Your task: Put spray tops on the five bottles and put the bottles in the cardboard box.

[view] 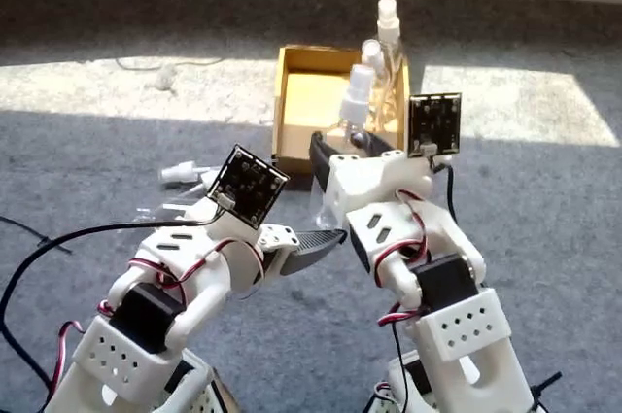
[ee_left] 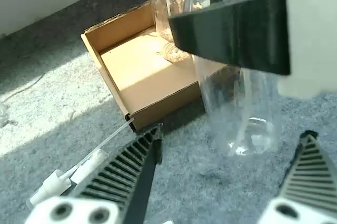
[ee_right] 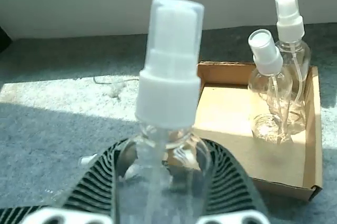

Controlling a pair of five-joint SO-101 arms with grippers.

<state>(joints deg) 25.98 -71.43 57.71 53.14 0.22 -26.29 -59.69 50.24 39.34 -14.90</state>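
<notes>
On the grey carpet [view: 544, 219] the open cardboard box [view: 309, 97] lay at the far centre, with two bottles [ee_right: 291, 76], each wearing a spray top, standing in its far right corner. The right pincer [ee_right: 163, 182] was clenched around the shoulder of a third clear bottle [ee_left: 242, 113], which was capped with a white spray top [ee_right: 169, 66] and held upright just outside the box's near wall. The left pincer [ee_left: 224, 176] was released, jaws spread wide, near and left of that bottle without touching it. A loose spray top [view: 185, 173] lay on the carpet left of the box.
</notes>
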